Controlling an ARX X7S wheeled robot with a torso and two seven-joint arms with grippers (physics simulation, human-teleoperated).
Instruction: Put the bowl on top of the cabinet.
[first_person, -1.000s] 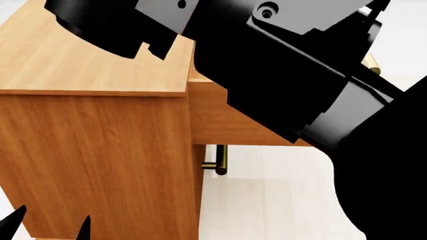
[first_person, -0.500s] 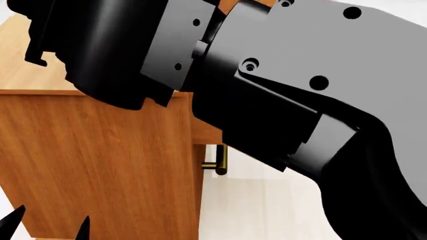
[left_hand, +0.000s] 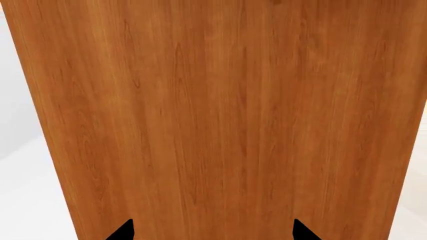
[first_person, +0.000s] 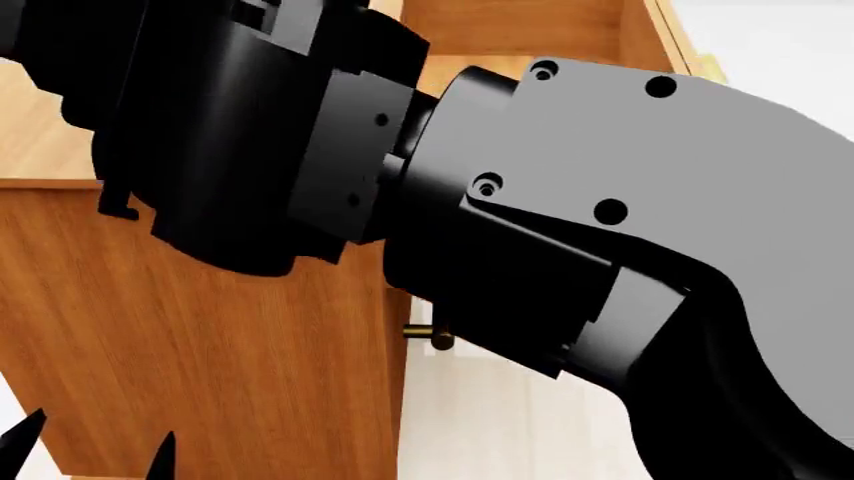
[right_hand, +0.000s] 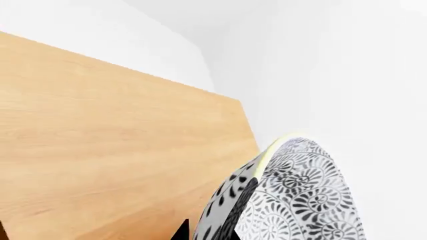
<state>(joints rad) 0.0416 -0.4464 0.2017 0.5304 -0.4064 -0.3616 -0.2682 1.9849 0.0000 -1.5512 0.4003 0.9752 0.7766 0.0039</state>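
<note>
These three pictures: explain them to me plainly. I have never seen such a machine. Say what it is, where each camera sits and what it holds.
This is a simulated two-armed robot. The head camera looks down; the bulky black and grey right arm fills most of it, reaching over the large light-brown wooden cabinet. The left wrist camera faces the cabinet's plain side panel, with the left end effector showing only two black fingertips, set apart. The right wrist camera looks across the cabinet's flat top, and the right end effector grips the rim of the small deep white bowl with a grey floral pattern. Nothing else shows on the top.
</note>
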